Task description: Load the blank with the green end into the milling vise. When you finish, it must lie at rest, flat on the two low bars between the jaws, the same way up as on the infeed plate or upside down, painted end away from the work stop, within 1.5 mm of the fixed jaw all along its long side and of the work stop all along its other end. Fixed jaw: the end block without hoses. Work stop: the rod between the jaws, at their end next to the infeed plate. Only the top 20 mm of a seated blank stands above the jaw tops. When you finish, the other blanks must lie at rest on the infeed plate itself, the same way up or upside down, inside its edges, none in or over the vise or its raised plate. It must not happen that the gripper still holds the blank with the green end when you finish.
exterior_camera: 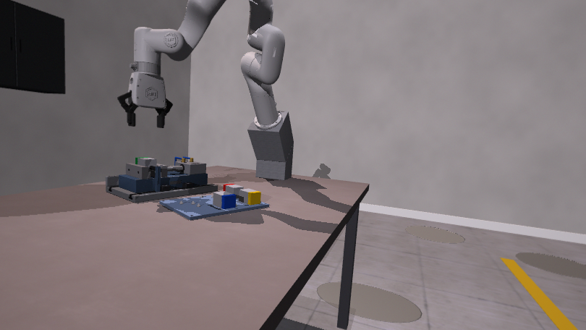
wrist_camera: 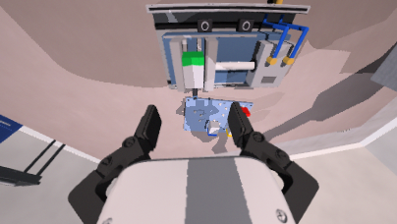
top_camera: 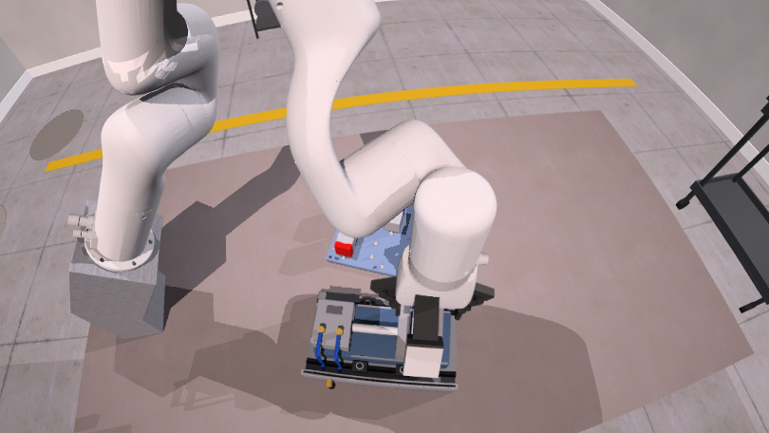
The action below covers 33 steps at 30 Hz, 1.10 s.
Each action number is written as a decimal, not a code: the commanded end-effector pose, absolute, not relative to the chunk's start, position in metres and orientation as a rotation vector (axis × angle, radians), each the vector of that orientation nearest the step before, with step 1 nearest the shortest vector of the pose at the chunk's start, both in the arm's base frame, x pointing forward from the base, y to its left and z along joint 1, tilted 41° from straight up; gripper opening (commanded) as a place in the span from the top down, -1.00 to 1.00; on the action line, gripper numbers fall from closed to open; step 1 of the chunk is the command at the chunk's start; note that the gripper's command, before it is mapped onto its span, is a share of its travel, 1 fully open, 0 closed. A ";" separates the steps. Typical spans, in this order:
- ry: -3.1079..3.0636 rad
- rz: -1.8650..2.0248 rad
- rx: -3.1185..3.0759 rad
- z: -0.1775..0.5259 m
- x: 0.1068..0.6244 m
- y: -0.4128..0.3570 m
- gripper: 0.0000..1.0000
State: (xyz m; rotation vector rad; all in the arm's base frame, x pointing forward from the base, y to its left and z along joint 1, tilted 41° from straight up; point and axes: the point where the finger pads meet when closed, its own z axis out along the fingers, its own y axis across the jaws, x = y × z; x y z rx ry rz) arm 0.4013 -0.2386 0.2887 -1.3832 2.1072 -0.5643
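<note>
The blank with the green end (wrist_camera: 193,70) lies in the milling vise (wrist_camera: 223,49) between the jaws, against the jaw block without hoses, green end away from the infeed plate. It also shows in the exterior view (exterior_camera: 144,161). My gripper (wrist_camera: 194,112) (exterior_camera: 145,119) is open and empty, high above the vise. In the overhead view the wrist hides the blank; the vise (top_camera: 376,336) shows below it.
The blue infeed plate (exterior_camera: 211,204) lies beside the vise with blanks with red (exterior_camera: 228,187), blue (exterior_camera: 228,200) and yellow (exterior_camera: 254,197) ends. The moving jaw with blue hoses (top_camera: 330,333) is at the vise's other side. The arm base block (top_camera: 115,285) stands at the table's far left.
</note>
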 end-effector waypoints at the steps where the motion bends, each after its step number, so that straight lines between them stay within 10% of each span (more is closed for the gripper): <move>1: 2.106 -0.568 -1.382 0.290 0.402 -0.239 -1.00; 33: 2.106 -0.568 -1.382 0.287 0.404 -0.239 -1.00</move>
